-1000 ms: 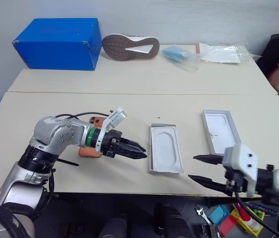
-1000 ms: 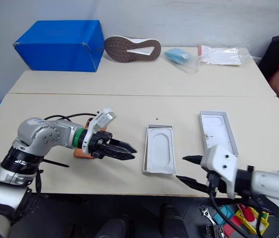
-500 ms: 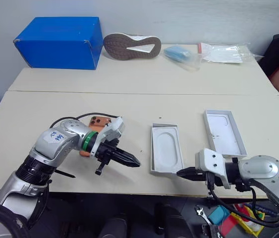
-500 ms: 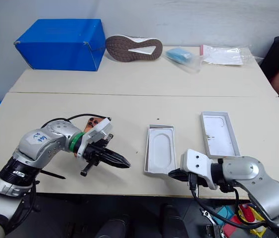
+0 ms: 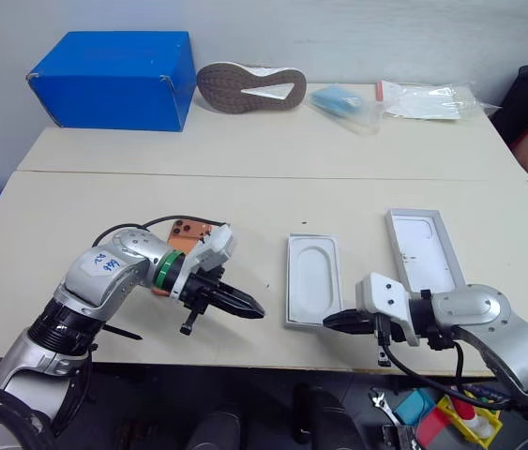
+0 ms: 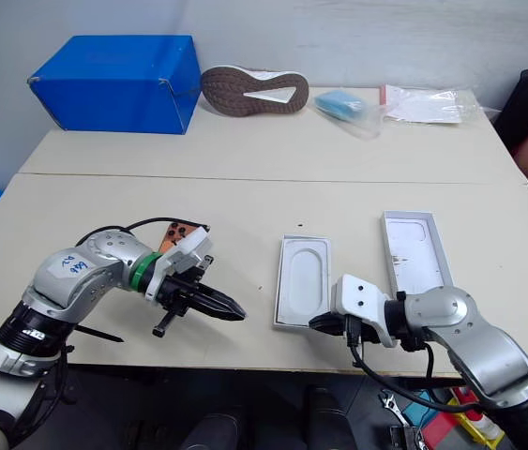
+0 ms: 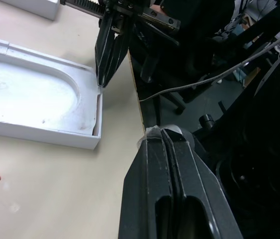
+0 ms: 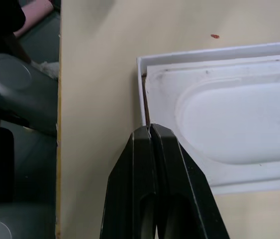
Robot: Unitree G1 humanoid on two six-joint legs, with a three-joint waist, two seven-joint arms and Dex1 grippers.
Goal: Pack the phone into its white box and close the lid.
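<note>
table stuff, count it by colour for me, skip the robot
white: 2, the white box with its insert, the lid
orange: 1, the phone
blue: 2, the big blue box, a light blue packet
brown: 1, a shoe sole up
clear: 1, a plastic bag
total: 7

Bright, even indoor light, soft faint shadows on the table [image 5: 273, 141], wrist views' near claws slightly blurred

Orange phone [image 5: 187, 236] lies camera-up, left of white box [image 5: 312, 278]; lid [image 5: 422, 249] open-side-up, right.
</note>
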